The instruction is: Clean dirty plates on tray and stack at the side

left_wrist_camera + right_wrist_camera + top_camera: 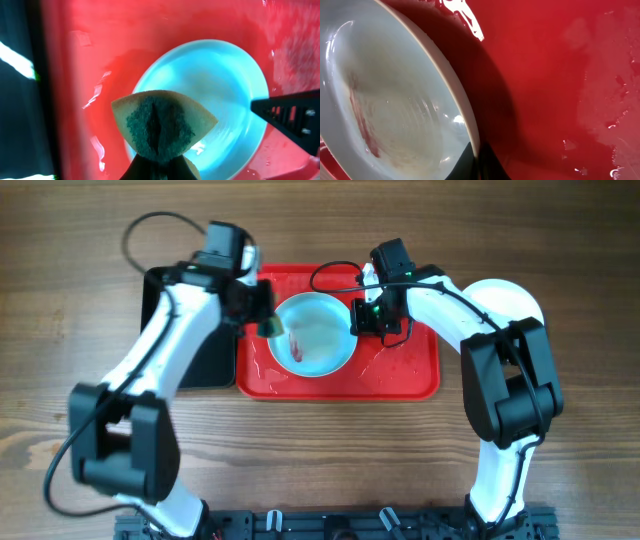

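A pale aqua plate (325, 330) sits in the middle of the red tray (400, 375) on the wooden bench (560, 240), with a reddish-brown smear (296, 346) across its left half. The right tool (362, 318) is clenched on the plate's right rim; the right wrist view shows its dark fingers (490, 167) pinching that edge. The left tool (266, 326) grasps a folded sponge (157, 125), yellow with a green scouring face, at the plate's left rim; whether it touches I cannot tell. A black tray (210, 365) lies just left of the red one
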